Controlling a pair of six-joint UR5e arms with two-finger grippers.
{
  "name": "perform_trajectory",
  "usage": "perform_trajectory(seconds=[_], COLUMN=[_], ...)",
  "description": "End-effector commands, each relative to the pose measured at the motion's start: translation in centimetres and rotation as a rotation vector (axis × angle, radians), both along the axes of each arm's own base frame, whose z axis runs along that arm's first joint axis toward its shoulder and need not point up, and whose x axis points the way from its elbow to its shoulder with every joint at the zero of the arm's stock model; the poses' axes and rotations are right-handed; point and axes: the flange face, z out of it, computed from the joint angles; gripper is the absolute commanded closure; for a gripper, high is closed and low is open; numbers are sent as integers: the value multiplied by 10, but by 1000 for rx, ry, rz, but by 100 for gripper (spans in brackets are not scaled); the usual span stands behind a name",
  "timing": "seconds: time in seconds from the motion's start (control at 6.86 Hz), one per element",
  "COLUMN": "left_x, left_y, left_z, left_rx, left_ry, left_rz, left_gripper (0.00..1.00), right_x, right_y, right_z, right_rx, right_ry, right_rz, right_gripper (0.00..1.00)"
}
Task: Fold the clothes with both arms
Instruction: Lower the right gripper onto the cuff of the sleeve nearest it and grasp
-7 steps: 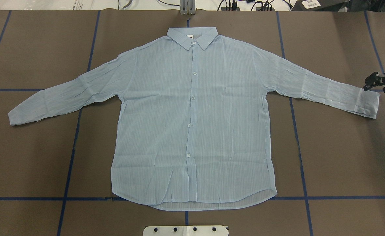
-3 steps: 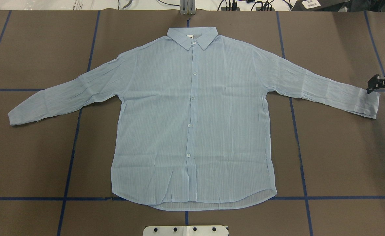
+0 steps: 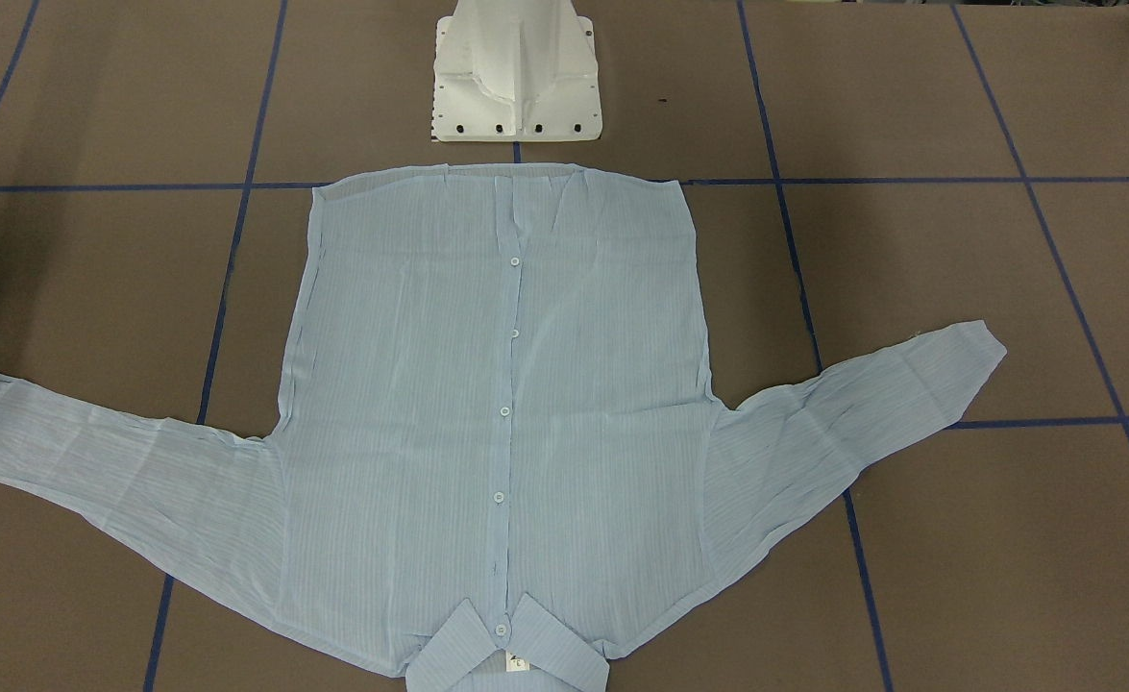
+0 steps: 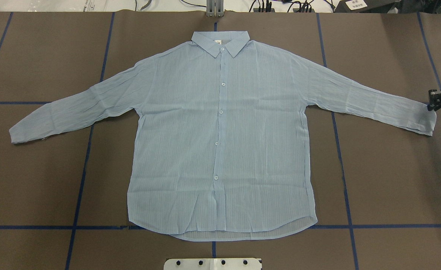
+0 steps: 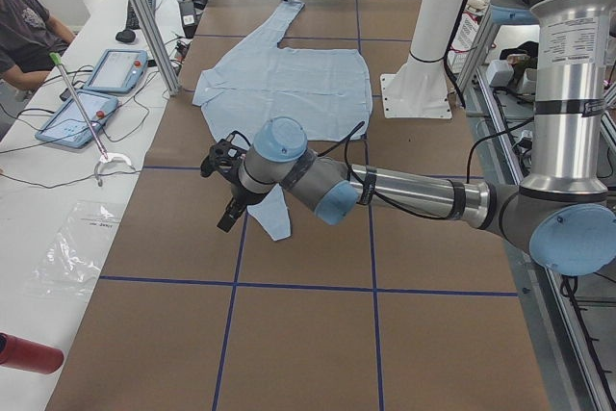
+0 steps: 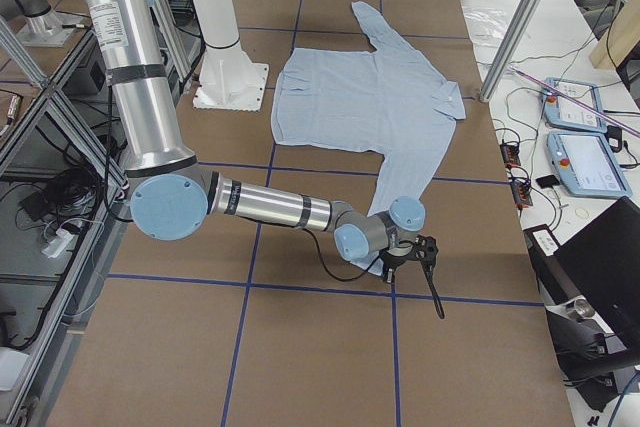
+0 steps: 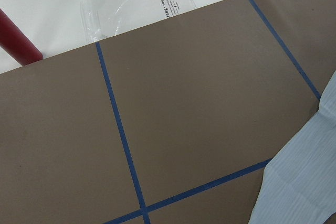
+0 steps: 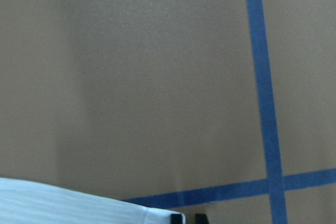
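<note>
The light-blue striped shirt [image 4: 220, 131] lies flat and buttoned, collar away from the robot and both sleeves spread out; the front-facing view shows most of the shirt [image 3: 497, 404] with no gripper. My right gripper [image 4: 430, 107] sits at the outer corner of the right-hand cuff [image 4: 425, 120]. Its fingertips [image 8: 177, 217] stand close together at the cuff corner, but it is still closing on it. In the left side view my left gripper [image 5: 231, 211] hangs just beside the other cuff [image 5: 275, 220]. It is open.
The white pedestal base [image 4: 212, 263] stands just behind the shirt's hem. Blue tape lines [image 4: 81, 180] cross the brown table. A person [image 5: 24, 26], tablets [image 5: 115, 69], a plastic bag [image 7: 136, 3] and a red cylinder [image 7: 18, 40] sit along the white bench beyond the table's far side.
My right gripper has come down and closed in on the cuff corner. The right-hand sleeve is pulled straighter and smoother, and its cuff sits slightly further right.
</note>
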Motion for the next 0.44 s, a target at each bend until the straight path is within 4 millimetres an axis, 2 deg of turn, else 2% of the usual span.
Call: perform_trajectory(seconds=[0.0,0.15,0.29], left_x=[0,0,0], left_y=[0,0,0], left_z=[0,-1,-2], left_rx=[0,2,3], left_ry=[0,0,0], left_rz=[0,0,0], left_gripper=[0,0,0], right_x=[-6,-5,4], right_y=[-15,-17,-23], right_z=[-16,-22,-44], right_rx=[22,30,49], right_ry=[-5,-13,-69], right_rz=[1,3,10], right_gripper=[100,100,100])
